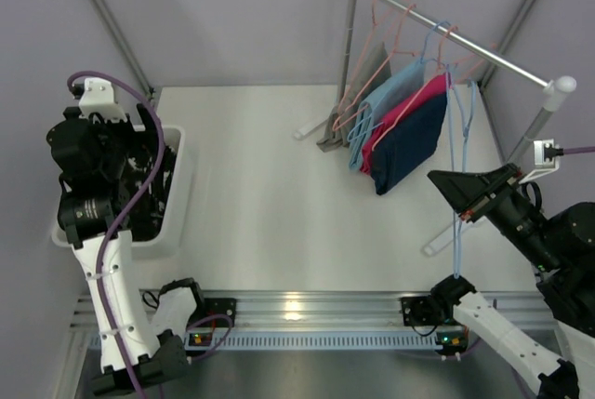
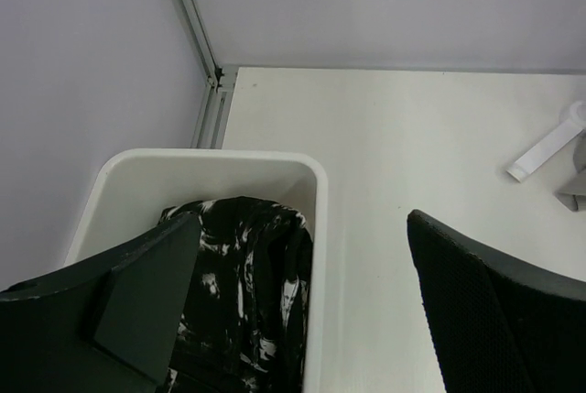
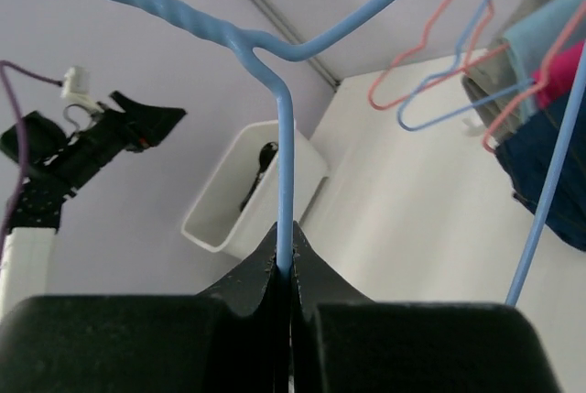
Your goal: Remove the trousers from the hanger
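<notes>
Blue hanger (image 3: 285,173) between right fingers (image 3: 245,294)

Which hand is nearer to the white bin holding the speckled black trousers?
Left. The left hand hovers open over the bin; the right hand is across the table beside the rack, shut on a blue hanger.

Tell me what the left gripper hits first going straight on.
Probably the back wall behind the table; the left gripper is open. Depth is unclear.
</notes>
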